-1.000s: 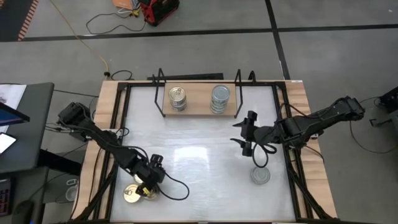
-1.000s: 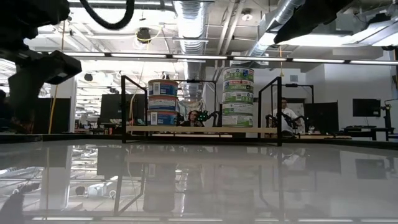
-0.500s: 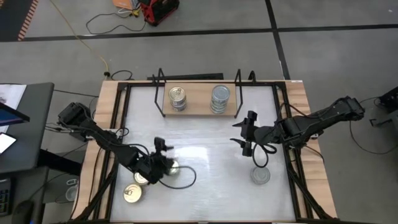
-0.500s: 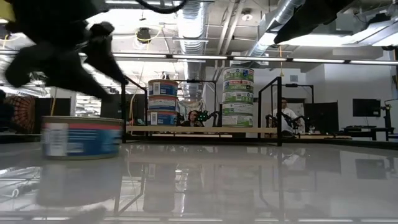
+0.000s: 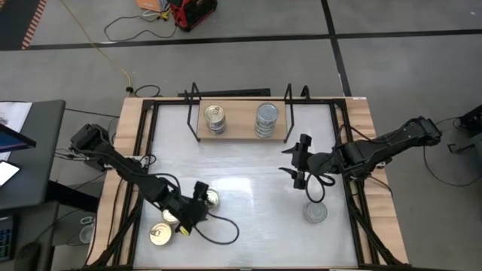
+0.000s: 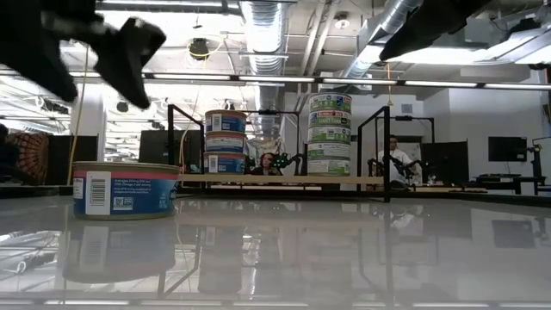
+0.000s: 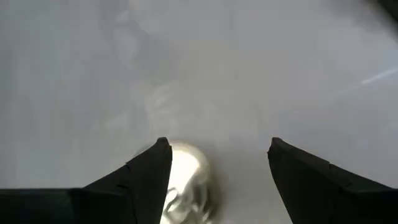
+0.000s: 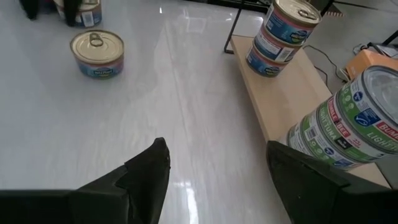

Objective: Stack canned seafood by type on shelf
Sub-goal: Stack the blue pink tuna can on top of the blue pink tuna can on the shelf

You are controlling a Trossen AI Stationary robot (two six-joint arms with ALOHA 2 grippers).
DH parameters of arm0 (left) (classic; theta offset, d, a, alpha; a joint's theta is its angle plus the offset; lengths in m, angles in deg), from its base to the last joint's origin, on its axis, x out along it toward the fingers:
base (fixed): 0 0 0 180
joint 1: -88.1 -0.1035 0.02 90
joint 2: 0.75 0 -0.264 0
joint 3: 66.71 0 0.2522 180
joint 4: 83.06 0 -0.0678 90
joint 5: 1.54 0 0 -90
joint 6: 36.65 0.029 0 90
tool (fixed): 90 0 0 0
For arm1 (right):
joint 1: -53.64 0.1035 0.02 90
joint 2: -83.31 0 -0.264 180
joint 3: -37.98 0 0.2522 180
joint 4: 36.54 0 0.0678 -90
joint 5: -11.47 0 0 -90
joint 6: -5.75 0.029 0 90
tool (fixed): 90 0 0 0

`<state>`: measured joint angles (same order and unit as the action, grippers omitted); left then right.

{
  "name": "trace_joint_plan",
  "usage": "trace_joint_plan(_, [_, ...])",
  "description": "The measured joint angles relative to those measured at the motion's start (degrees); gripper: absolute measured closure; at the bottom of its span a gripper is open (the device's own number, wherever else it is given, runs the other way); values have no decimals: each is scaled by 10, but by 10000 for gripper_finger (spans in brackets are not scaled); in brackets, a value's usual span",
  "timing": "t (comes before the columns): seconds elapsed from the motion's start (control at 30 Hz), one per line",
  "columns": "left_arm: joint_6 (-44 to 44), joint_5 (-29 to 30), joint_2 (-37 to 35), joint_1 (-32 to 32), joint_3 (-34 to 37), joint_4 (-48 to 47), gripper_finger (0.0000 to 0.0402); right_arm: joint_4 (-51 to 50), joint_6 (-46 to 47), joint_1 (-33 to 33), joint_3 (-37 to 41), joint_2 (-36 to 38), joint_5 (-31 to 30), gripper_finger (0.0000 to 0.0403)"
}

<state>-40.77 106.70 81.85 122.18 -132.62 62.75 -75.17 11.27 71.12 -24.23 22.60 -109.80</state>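
Left gripper [image 5: 202,190] fingers spread above a gold-lid tin [image 5: 210,199] on the tabletop [image 5: 241,188]; right gripper [image 5: 298,160] fingers spread, empty.

– What do we have on the shelf [image 5: 239,129], upper centre of the frame?
– Two upright stacks: gold-lidded tins [image 5: 215,118] left, silver-lidded tins [image 5: 266,118] right.
– And loose ones?
– We see three gold-lidded tins [image 5: 160,234] [image 5: 210,199] lower left, one silver tin [image 5: 315,214] lower right, all standing flat.
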Motion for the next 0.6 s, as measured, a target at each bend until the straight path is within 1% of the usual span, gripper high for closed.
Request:
trace_joint_plan(0.17, [26,52,0,1,44,7,148,6,0,0,0,0,0,111])
trace_joint_plan(0.3, [57,85,0,1,62,8,148,6,0,0,0,0,0,111])
trace_joint_plan(0.47, [91,100,0,0,66,6,148,6,-9,0,0,0,0,111])
trace_joint_plan(0.6, [97,162,0,-12,66,6,148,6,-9,0,0,0,0,111])
